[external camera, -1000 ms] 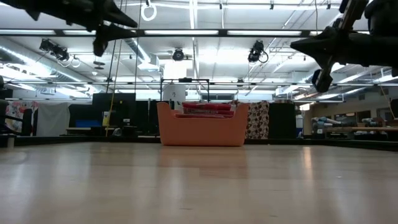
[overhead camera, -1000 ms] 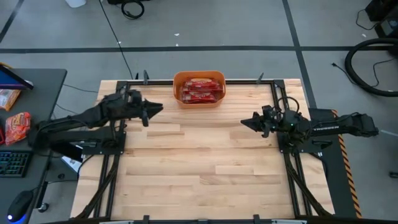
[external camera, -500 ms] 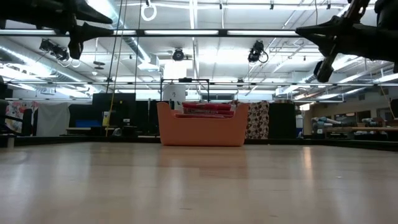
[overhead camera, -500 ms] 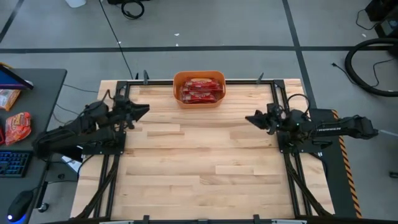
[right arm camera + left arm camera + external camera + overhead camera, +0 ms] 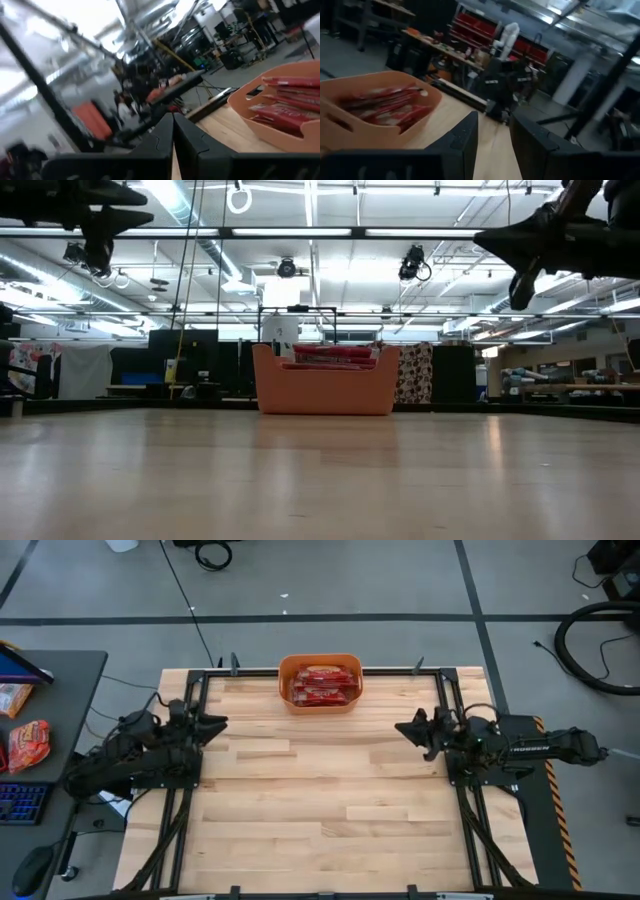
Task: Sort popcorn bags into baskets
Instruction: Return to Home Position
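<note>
My left hand (image 5: 213,724) hangs above the counter's (image 5: 320,805) left edge, fingers parted and holding nothing. My right hand (image 5: 404,727) hangs over the right edge, fingers pressed together and empty. The popcorn bags (image 5: 322,686) lie stacked in the orange basket (image 5: 285,692) at the far middle of the counter, and none shows on the bare wood. To go home well, I judge both arms should fold back high and level, well apart from the basket, and settle slowly without a jolt.

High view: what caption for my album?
Popcorn bags in the orange basket; left gripper and right gripper hover near table sides.
</note>
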